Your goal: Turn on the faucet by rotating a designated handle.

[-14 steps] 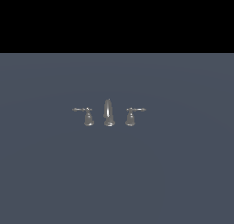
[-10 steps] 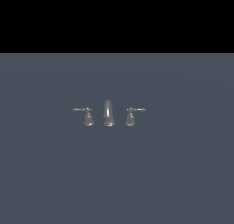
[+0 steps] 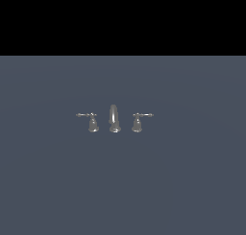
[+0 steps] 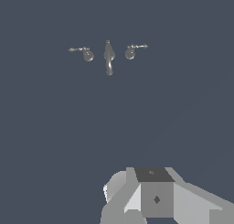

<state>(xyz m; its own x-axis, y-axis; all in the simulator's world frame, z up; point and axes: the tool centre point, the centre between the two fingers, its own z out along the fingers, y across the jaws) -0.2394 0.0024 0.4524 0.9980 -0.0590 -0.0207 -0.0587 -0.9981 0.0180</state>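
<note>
Item: small shiny grey metal handle point(image 4: 131, 51), lever pointing away from tall tapered spout point(image 4: 109, 56); well ahead of gripper point(image 4: 153, 198), untouched. Jaw opening: cannot tell. Step: approach. Next: long reach, alignment beside lever.

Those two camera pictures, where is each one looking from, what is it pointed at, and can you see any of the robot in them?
Exterior view: off the arm, low and level, facing the faucet front-on on the grey floor; no robot shows.
Wrist view: on the arm, high up, looking down on the faucet; only grey-white parts of the robot's hand show.
Shared: both show the spout between two lever handles.
</note>
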